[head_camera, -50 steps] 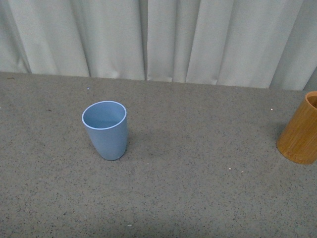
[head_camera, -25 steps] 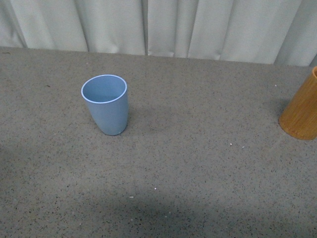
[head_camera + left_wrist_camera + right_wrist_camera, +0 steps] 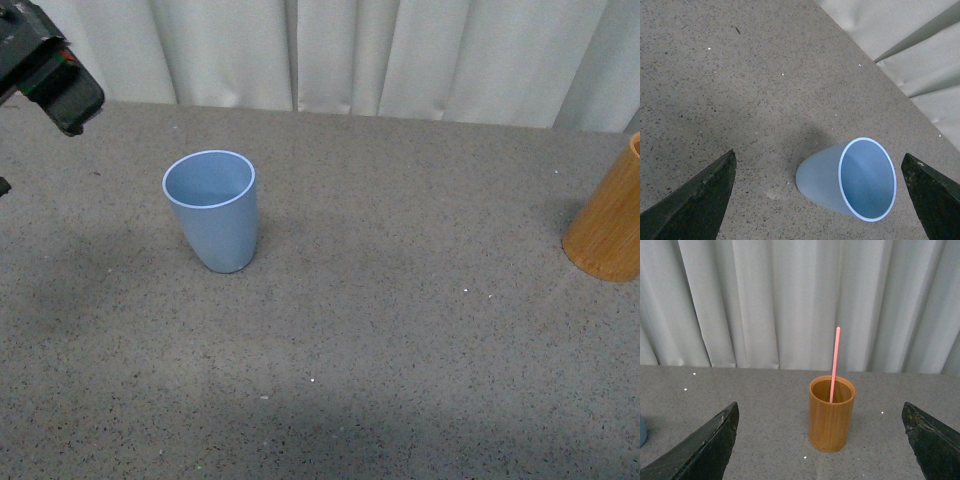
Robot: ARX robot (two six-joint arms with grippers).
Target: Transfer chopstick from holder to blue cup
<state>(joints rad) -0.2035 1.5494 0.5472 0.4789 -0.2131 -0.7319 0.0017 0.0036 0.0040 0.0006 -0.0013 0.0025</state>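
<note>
Salmon-pink chopstick stands near-vertical in holder, straight ahead of right gripper, centred between its jaws, spread wide and empty. Right arm looks nearer. Target blue cup sits below and ahead of left gripper, also spread.

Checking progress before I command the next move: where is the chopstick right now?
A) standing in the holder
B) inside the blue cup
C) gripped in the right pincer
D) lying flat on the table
A: the right wrist view shows the chopstick standing upright in the holder, while the blue cup is empty.
</note>
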